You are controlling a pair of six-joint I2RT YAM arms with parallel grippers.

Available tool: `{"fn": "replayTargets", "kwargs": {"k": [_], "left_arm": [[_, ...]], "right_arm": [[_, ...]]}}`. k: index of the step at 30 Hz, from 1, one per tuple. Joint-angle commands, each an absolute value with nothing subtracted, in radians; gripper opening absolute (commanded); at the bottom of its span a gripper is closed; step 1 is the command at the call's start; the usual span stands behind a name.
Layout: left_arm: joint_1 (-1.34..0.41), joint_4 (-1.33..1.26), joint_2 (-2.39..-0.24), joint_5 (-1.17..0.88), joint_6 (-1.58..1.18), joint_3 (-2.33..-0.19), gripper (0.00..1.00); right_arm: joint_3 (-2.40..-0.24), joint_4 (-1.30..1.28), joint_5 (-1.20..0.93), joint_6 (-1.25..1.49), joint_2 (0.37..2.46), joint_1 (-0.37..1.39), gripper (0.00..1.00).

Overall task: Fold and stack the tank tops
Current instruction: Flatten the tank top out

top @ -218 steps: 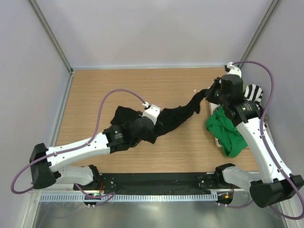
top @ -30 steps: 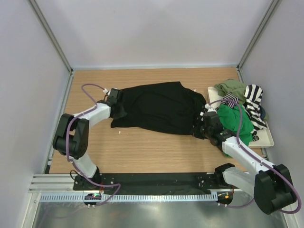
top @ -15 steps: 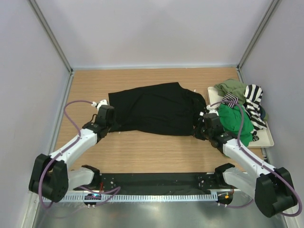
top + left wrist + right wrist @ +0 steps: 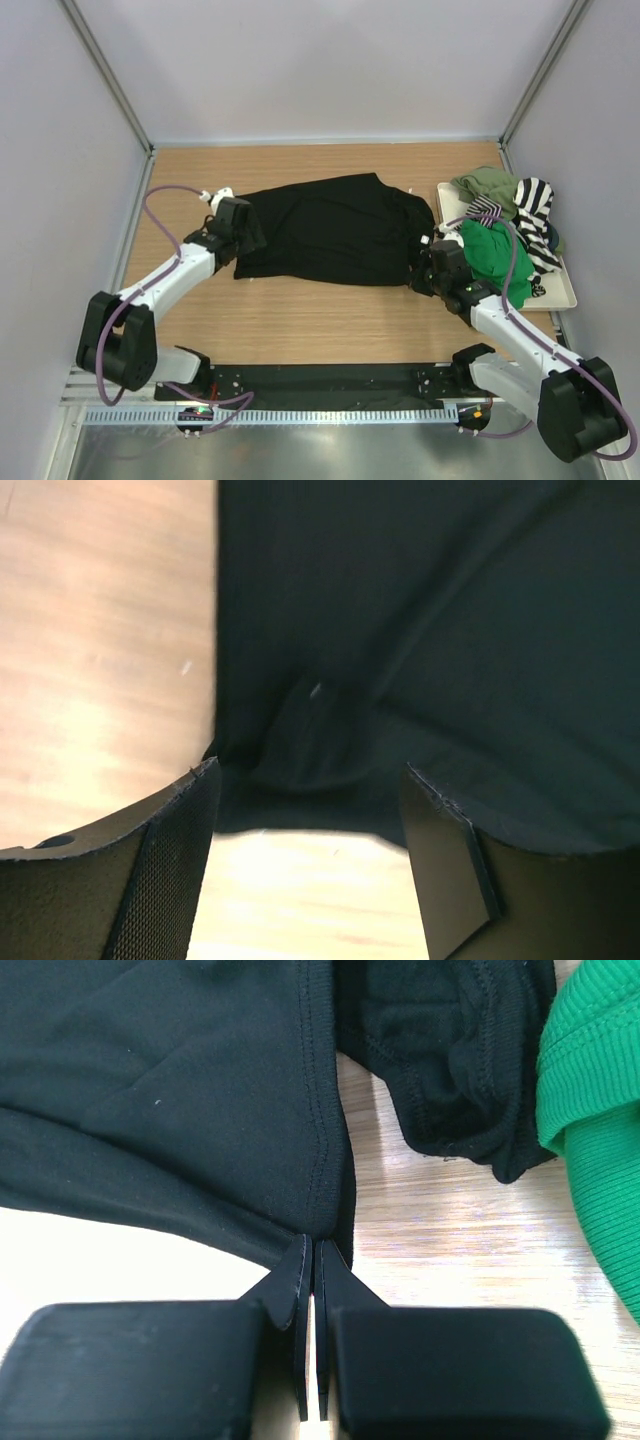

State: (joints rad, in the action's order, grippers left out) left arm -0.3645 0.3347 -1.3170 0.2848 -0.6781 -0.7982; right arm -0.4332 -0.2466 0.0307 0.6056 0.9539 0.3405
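The black tank top (image 4: pixel 330 225) lies spread flat across the middle of the table. My left gripper (image 4: pixel 244 236) hovers at the top's left edge with its jaws open. In the left wrist view a rumpled corner of the black tank top (image 4: pixel 450 610) lies just ahead of that gripper (image 4: pixel 308 775), and nothing is between the fingers. My right gripper (image 4: pixel 419 272) is shut on the hem at the top's near right corner. In the right wrist view the seam of the black tank top (image 4: pixel 180 1070) runs straight into that gripper's (image 4: pixel 315 1245) tips.
A white tray (image 4: pixel 562 296) at the right edge holds the bright green tank top (image 4: pixel 490 255), an olive one (image 4: pixel 485 183) and a black-and-white striped one (image 4: pixel 535 215). The green cloth (image 4: pixel 600 1130) lies close to the right of my right gripper. Grey walls enclose the table.
My left gripper has moved down and left to the black top's left edge and is open. The right gripper has stayed shut and come down towards the table.
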Motion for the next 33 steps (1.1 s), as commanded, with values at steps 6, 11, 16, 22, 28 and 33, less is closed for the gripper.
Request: {"fn": "replayTargets", "kwargs": {"k": [6,11,16,22,28,33], "left_arm": [[-0.367,0.359,-1.535,0.284,-0.578,-0.998,0.65],[-0.367,0.365,-1.63,0.275,-0.563,-1.028,0.54],[-0.367,0.368,-1.715,0.272,-0.56,-1.057,0.5],[-0.364,0.387,-1.764,0.287,-0.569,-1.085,0.45],[-0.362,0.394,-1.744,0.293,-0.577,-1.078,0.06],[-0.356,0.423,-1.668,0.345,-0.586,-1.058,0.0]], "right_arm": [[-0.425,-0.204,0.038,0.614,0.943,0.345,0.01],[-0.428,-0.207,0.048,0.606,0.948,0.345,0.01],[-0.423,-0.196,0.041,0.609,0.951,0.345,0.01],[-0.417,-0.192,0.035,0.607,0.953,0.344,0.01],[-0.417,-0.198,0.038,0.606,0.946,0.345,0.01],[-0.425,-0.201,0.046,0.603,0.942,0.345,0.01]]}}
